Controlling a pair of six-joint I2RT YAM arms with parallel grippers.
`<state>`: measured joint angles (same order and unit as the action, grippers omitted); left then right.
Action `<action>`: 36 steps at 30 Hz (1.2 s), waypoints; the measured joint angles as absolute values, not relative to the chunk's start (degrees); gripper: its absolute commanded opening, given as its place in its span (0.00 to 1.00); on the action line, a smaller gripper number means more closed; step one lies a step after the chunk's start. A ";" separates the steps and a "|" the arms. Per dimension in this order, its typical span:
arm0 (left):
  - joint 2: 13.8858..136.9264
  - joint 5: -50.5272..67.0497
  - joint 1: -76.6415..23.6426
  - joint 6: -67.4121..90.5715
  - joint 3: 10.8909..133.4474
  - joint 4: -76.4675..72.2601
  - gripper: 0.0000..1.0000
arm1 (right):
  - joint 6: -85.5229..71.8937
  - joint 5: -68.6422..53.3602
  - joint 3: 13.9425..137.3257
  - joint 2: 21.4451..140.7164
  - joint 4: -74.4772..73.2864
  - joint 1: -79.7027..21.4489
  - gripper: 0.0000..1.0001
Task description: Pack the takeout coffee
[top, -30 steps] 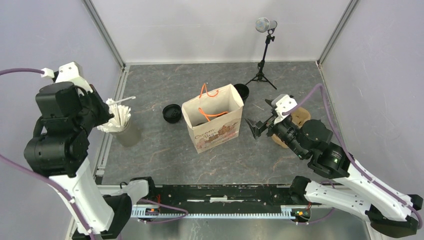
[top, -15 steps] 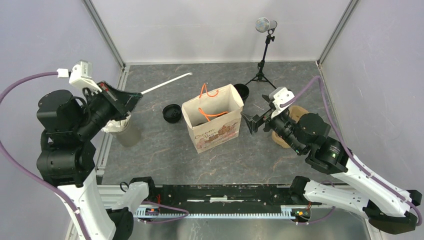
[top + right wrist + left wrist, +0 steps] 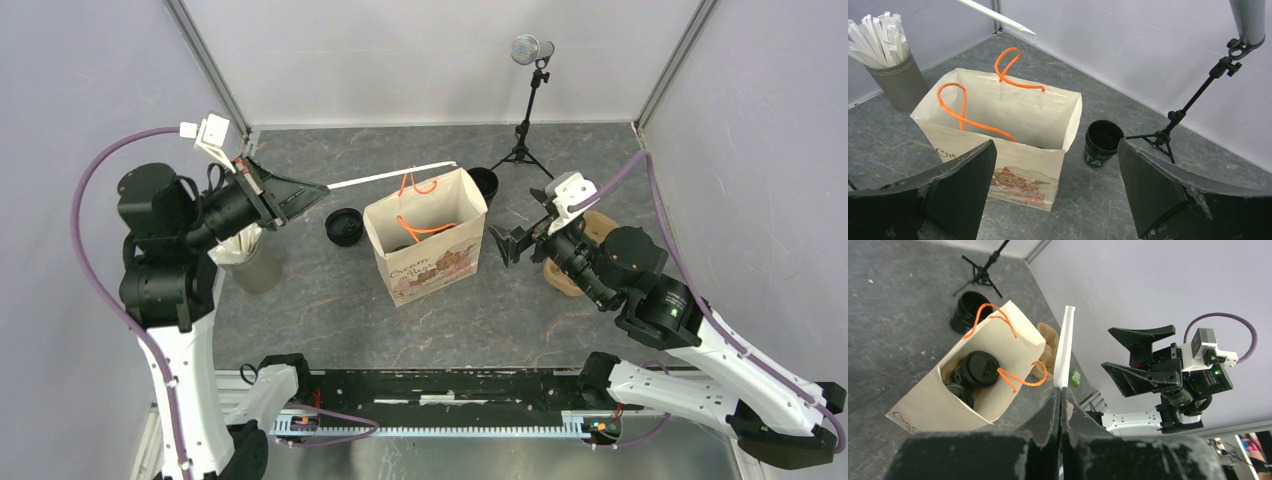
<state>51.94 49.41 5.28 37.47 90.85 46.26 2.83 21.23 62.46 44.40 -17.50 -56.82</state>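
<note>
White straw [image 3: 390, 176], gripped by left end effector [image 3: 318, 190], is hovering by the bag [image 3: 425, 265], seemingly awaiting release inside; right end effector [image 3: 506, 250] is gaping empty.

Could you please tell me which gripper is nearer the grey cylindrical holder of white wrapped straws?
Left. The left gripper is well above the grey cylindrical straw holder; the right gripper is beyond the beige paper bag.
</note>
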 measured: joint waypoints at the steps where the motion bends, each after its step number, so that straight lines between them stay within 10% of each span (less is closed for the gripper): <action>1: 52.40 49.95 5.28 37.69 90.21 45.93 0.02 | 2.85 21.34 62.46 44.29 -17.61 -56.82 0.98; 36: 61.14 37.65 -10.37 38.52 73.28 34.98 0.02 | 5.13 21.74 62.46 42.92 -18.61 -56.82 0.98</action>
<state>61.14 37.65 -10.37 38.52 73.28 34.98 5.13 21.74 62.46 42.92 -18.61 -56.82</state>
